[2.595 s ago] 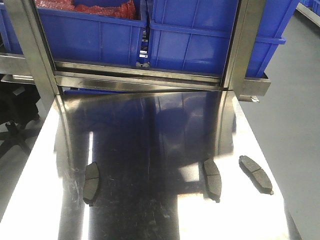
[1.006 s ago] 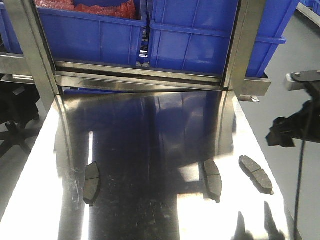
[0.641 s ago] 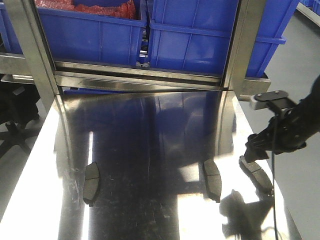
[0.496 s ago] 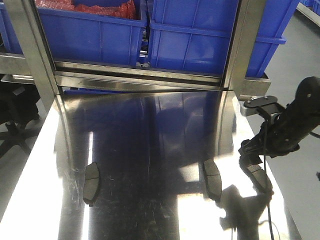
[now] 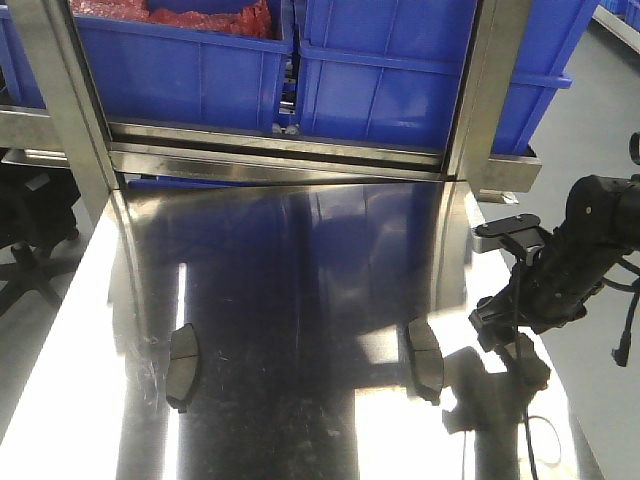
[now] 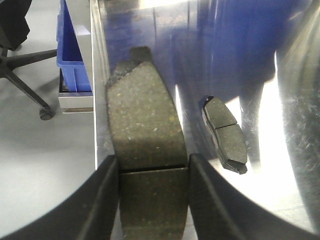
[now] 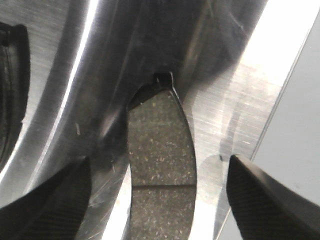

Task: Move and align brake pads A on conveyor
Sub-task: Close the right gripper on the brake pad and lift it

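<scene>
**A:** Count first. How many pads do we have?

**B:** In the front view we count three brake pads lying flat on the shiny steel worktop (image 5: 300, 270). They are the left pad (image 5: 183, 365), the middle pad (image 5: 425, 358) and the right pad (image 5: 532, 368). The right pad is half hidden under the right arm. The middle and right pads sit near each other, and the left pad is well apart from both.

**A:** And a fourth?

**B:** Yes, in the left wrist view. The held pad (image 6: 142, 115) sits in the left tool (image 6: 152, 165), with both fingers pressed on its long sides at the groove, so it's clamped. It hangs over the worktop's edge, with grey floor (image 6: 45, 165) beside it. It's lifted, not resting. A loose pad (image 6: 225, 132) lies flat on the steel just beside it. We can't tell which of the three that is.

**A:** Right tool?

**B:** The right tool (image 7: 159, 165) has its fingers spread wide, straddling the right pad. Bare steel shows on both sides, so there's no contact. That pad is near the worktop's right edge. A dark neighbour pad (image 7: 9, 90) is cut off at the frame's left.

**A:** Background count?

**B:** Two big blue crates (image 5: 190, 60) (image 5: 400, 70) sit on the steel rack (image 5: 280, 160). The left one holds red material (image 5: 210, 15). There's also one office chair (image 6: 25, 85).
</scene>
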